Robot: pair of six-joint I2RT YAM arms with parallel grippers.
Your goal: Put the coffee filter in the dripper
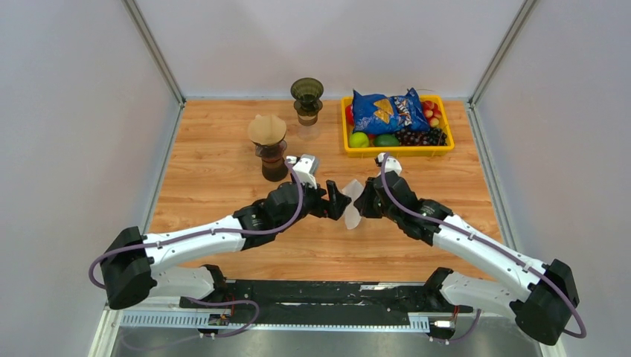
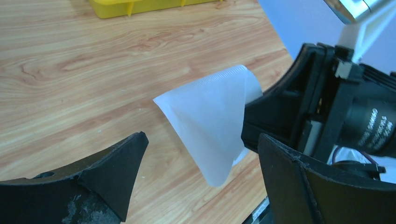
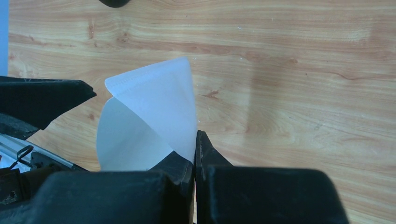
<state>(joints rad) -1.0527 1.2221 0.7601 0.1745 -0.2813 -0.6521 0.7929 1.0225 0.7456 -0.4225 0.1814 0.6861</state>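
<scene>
The white paper coffee filter (image 1: 354,201) hangs in the air above the middle of the table, pinched at one edge by my right gripper (image 1: 366,202), which is shut on it (image 3: 196,140). The filter (image 3: 154,107) fans out up and to the left of those fingers. My left gripper (image 1: 339,201) faces it from the left, open, and the filter (image 2: 210,116) hangs just beyond its spread fingers (image 2: 116,163) without touching them. A dark, empty dripper (image 1: 306,95) stands at the back. A second dripper (image 1: 267,131), lined with brown paper, sits on a carafe at the left.
A yellow basket (image 1: 398,152) at the back right holds a blue chip bag (image 1: 387,110) and fruit. Grey walls close in the table on three sides. Both forearms cross the near half of the table.
</scene>
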